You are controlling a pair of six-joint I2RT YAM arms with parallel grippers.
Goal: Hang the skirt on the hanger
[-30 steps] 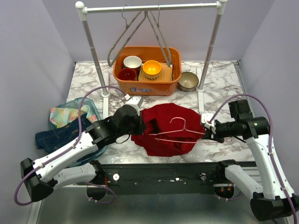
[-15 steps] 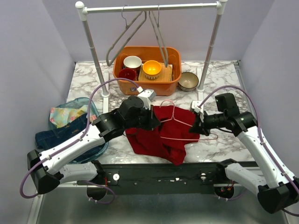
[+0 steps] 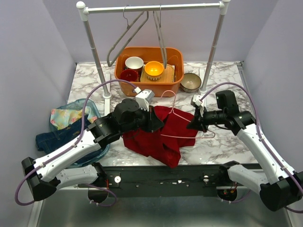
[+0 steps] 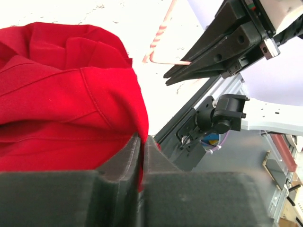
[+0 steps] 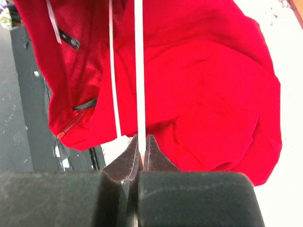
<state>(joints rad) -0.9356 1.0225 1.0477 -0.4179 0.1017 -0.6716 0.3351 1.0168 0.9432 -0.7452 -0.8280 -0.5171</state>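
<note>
Marble table: left claw pinches the red skirt; right claw apparently clamps the hanger.

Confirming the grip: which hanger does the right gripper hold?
The pink hanger, raised over the skirt; the grey hangers hang on the rail, untouched.

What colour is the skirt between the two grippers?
The skirt is plain red, clearest in the right wrist view.

Hanger apparently atop skirt, tub behind, clothes pile left.
</note>
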